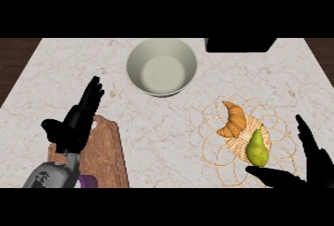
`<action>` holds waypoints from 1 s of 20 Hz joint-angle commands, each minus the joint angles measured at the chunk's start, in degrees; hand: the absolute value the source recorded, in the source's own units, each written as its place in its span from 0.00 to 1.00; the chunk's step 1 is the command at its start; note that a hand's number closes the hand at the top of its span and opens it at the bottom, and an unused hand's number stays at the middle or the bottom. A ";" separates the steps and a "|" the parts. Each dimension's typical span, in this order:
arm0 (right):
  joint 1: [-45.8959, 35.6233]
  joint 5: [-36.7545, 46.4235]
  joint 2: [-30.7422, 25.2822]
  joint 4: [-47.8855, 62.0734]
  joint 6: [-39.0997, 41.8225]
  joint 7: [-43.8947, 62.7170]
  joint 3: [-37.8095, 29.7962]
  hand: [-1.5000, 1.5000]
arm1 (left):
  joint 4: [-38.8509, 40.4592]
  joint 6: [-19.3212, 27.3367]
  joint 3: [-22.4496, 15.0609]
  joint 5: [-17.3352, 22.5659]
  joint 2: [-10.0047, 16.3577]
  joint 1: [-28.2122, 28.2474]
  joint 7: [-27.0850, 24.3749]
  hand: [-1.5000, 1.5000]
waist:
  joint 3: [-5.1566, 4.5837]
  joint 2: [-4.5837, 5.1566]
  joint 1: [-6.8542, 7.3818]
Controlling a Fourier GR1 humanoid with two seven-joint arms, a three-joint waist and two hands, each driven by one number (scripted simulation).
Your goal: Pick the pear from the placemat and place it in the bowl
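A green pear lies on a woven wicker placemat at the right of the counter, stem end pointing away from me. A pale empty bowl stands at the back centre. My right hand is at the lower right, open, its fingers stretched up along the mat's right side and its thumb reaching in just below the pear; the pear sits in the gap, not clasped. My left hand rests open at the left, fingers pointing up, over the wooden board.
A croissant lies on the placemat just behind the pear. A wooden cutting board sits at the lower left with a purple object at its near end. A dark box stands at the back right edge.
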 commanded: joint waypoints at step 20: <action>2.31 -5.15 10.91 6.33 -3.79 -14.11 -0.06 0.00 | 0.94 -5.28 4.50 -7.03 -7.10 2.36 -1.59 0.50 | -0.02 0.00 0.02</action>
